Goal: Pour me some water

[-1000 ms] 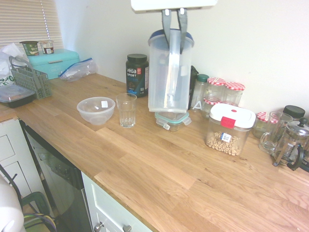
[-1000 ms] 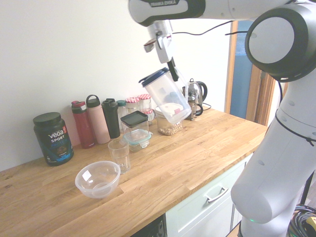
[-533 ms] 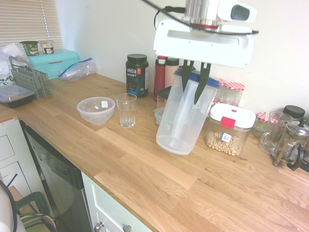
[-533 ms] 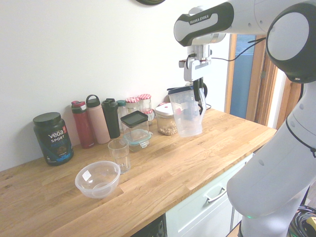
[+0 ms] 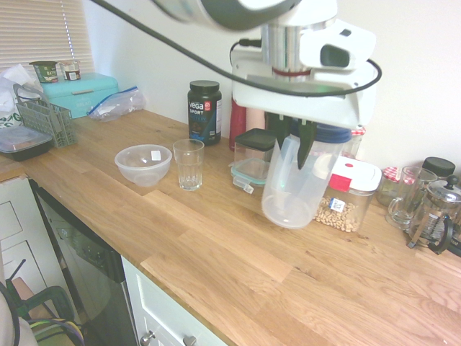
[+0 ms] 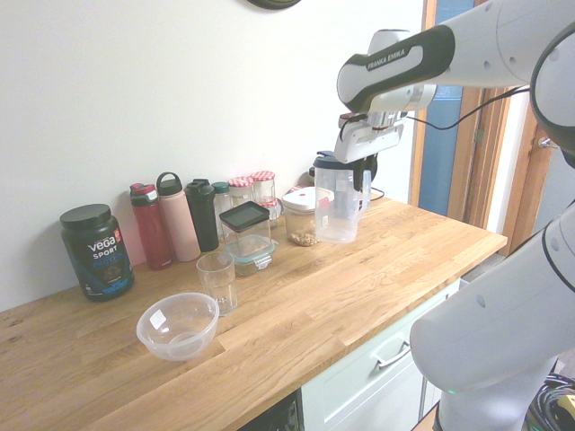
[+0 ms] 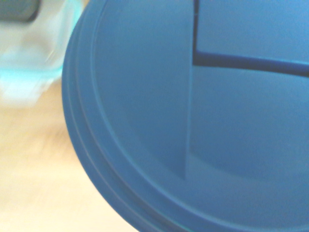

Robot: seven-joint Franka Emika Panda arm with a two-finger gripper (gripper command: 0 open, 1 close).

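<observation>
Pitcher (image 6: 336,208), blue-lidded: one, by the nut container (image 6: 301,214), handle clenched in my pincer (image 5: 294,148). Glass (image 5: 189,166): one, well apart on the surface (image 5: 216,245), no water visible. Outstanding, I judge: setting the pitcher down.

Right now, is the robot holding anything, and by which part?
Yes, the clear pitcher with the blue lid; the jaws are closed on its handle.

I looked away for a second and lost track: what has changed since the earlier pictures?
The pitcher, still in the gripper, has swung from a strong tilt to nearly upright and moved away from the glass, toward the peanut container. Nothing was let go. Glass and bowl stayed put.
</observation>
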